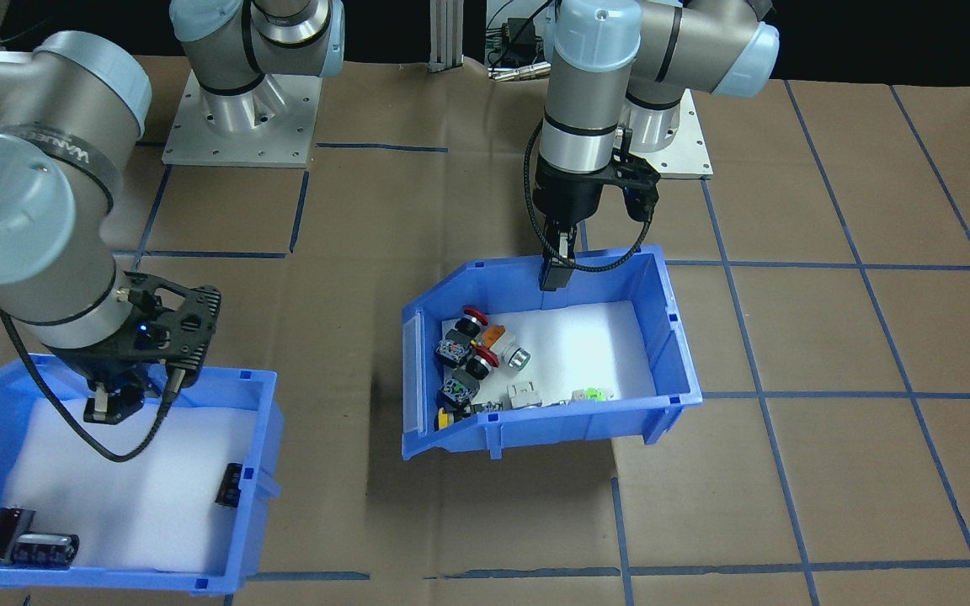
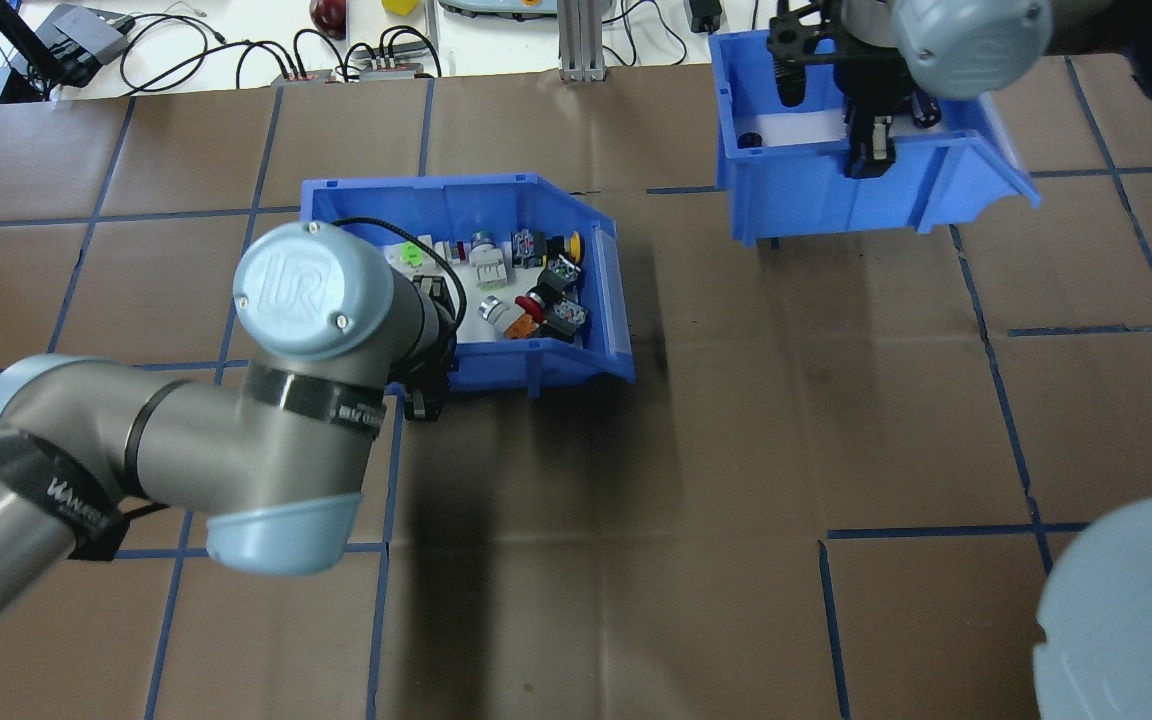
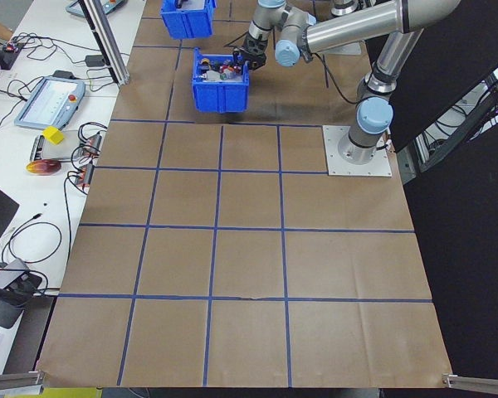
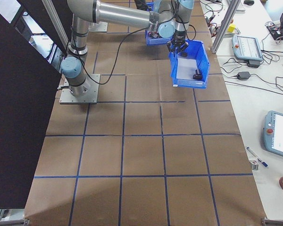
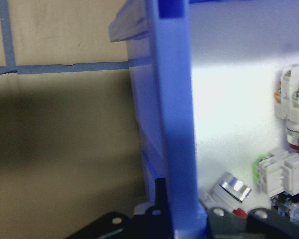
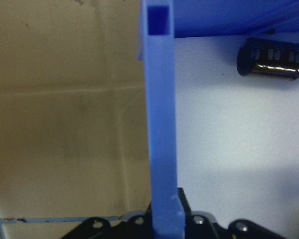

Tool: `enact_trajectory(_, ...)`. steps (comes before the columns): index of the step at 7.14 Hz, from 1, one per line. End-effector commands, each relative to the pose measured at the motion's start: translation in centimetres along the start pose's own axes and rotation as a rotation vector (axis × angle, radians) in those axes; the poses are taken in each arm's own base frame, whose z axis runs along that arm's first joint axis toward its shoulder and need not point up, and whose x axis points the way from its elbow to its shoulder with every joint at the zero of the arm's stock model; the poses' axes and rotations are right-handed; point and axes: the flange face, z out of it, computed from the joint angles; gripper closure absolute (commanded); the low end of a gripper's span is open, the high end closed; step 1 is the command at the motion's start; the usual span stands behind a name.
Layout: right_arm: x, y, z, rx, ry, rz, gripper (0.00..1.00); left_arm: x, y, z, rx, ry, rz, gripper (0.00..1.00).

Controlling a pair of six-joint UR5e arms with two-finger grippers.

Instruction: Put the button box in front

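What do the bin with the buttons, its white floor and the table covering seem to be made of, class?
Button bin: apparently moulded plastic, glossy blue, with ribbed walls and sharp edges.
White floor: looks like soft matt foam or padding, though the pictures cannot settle it.
Table covering: seems brown paper or card, dull, creased, with blue tape lines.

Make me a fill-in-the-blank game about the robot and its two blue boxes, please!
1. The left gripper pinches the wall of the button box, whose floor is ____.
2. The right gripper grips the other blue bin, which holds ____ cylinders.
3. The paper-covered table is crossed by ____ tape lines.

Missing words: white; black; blue
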Motion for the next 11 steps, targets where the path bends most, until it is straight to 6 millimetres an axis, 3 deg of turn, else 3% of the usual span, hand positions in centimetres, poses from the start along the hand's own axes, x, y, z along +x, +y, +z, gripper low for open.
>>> enact_trajectory(1, -4.8, 5.5, 0.0, 0.007, 0.006, 0.035, 0.93, 7.3, 0.0, 3.5, -0.063, -0.003, 0.033, 1.00)
enact_trajectory(2, -6.4, 7.2, 1.2, 0.009, 0.030, 0.019, 0.93, 9.0, 1.0, 5.8, -0.135, -0.024, 0.024, 1.00)
enact_trajectory(3, -8.6, 7.7, 2.2, 0.005, 0.050, 0.021, 0.93, 9.6, 1.9, 8.3, -0.149, -0.059, 0.035, 1.00)
enact_trajectory(5, -11.9, 7.0, 4.3, 0.004, 0.091, -0.007, 0.93, 9.6, 3.9, 9.3, -0.155, -0.071, 0.056, 0.99)
enact_trajectory(7, -12.3, 7.3, 5.1, 0.020, 0.069, -0.078, 0.93, 11.3, 6.1, 9.6, -0.164, -0.054, 0.069, 0.93)
enact_trajectory(9, -12.8, 8.2, 6.4, 0.070, 0.052, -0.101, 0.93, 11.1, 6.2, 9.6, -0.115, -0.058, 0.095, 0.37)
enact_trajectory(10, -12.9, 8.1, 6.5, 0.072, 0.051, -0.101, 0.93, 11.5, 5.6, 8.9, -0.045, -0.039, 0.103, 0.01)
enact_trajectory(11, -13.1, 8.1, 6.5, 0.071, 0.050, -0.099, 0.93, 11.3, 5.5, 7.4, -0.041, -0.036, 0.109, 0.01)
